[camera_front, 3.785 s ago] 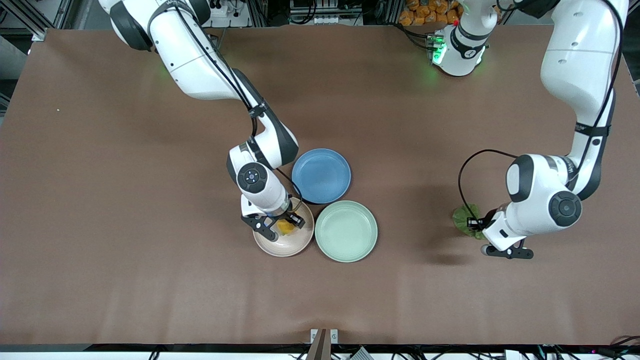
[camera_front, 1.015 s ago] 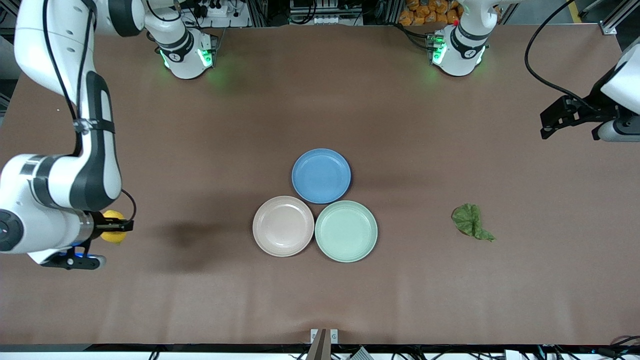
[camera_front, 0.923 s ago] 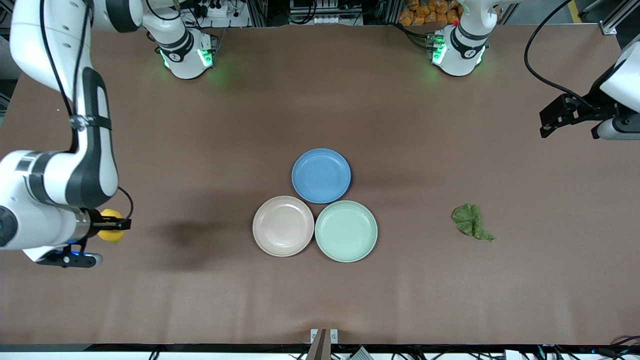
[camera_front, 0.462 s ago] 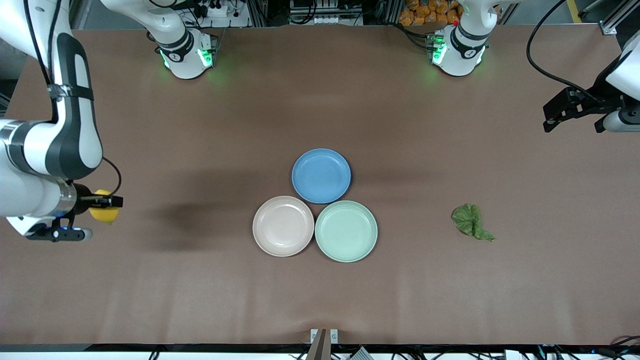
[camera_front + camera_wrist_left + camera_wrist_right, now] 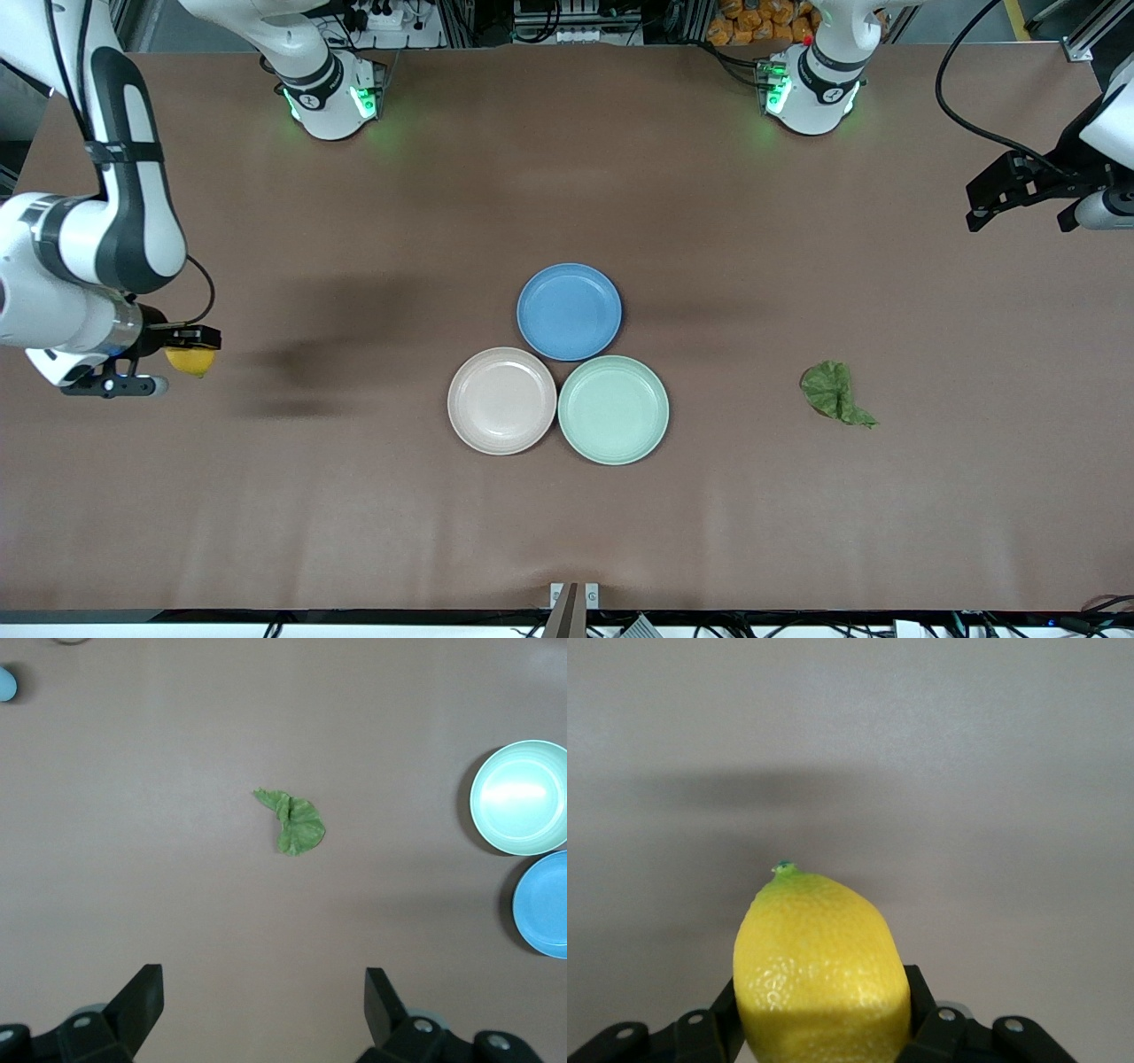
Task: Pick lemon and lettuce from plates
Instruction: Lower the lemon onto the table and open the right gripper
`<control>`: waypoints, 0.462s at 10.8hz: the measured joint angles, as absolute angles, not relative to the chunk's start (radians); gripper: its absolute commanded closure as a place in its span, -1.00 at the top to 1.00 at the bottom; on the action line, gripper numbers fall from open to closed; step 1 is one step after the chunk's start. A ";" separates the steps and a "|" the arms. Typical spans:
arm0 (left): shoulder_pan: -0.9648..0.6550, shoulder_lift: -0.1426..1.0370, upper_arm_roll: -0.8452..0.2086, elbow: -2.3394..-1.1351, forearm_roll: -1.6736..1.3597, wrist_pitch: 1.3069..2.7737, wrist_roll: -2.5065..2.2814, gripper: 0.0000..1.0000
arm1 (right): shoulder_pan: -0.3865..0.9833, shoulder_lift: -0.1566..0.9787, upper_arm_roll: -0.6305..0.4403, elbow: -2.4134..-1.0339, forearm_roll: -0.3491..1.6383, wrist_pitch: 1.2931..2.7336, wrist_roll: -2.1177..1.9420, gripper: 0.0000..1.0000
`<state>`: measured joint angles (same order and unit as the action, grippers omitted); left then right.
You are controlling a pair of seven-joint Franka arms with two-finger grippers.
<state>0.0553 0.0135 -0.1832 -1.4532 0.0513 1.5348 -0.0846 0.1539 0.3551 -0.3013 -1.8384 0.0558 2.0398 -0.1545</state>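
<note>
On my brown desk (image 5: 567, 532) all three plates (image 5: 502, 400) seem empty; the lettuce (image 5: 833, 392) lies off them. The right gripper (image 5: 190, 341) clamps the lemon (image 5: 190, 359); the left gripper (image 5: 1010, 190) waits, spread wide and empty.

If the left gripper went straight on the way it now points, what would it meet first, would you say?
Probably bare table. The left gripper, jaws open, looks down on it; the lettuce lies a little past the line between the jaws, though depth is hard to judge.
</note>
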 measured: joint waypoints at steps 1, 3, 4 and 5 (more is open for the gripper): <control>0.058 0.013 -0.182 -1.454 0.051 1.534 -0.085 1.00 | 0.154 0.355 -0.298 -1.881 0.056 2.101 -0.155 -0.96; 0.072 0.013 -0.180 -1.461 0.051 1.534 -0.085 1.00 | 0.155 0.355 -0.291 -1.957 0.056 2.202 -0.155 -0.96; 0.075 0.014 -0.180 -1.467 0.051 1.534 -0.085 1.00 | 0.156 0.355 -0.289 -1.979 0.057 2.226 -0.155 -0.96; 0.075 0.014 -0.182 -1.471 0.051 1.534 -0.085 1.00 | 0.157 0.356 -0.286 -1.990 0.057 2.240 -0.155 -0.96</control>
<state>0.0749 0.0136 -0.1818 -1.4715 0.0510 1.5338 -0.0845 0.1566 0.3557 -0.2860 -1.9896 0.0571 2.2400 -0.1548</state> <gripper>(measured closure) 0.000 0.286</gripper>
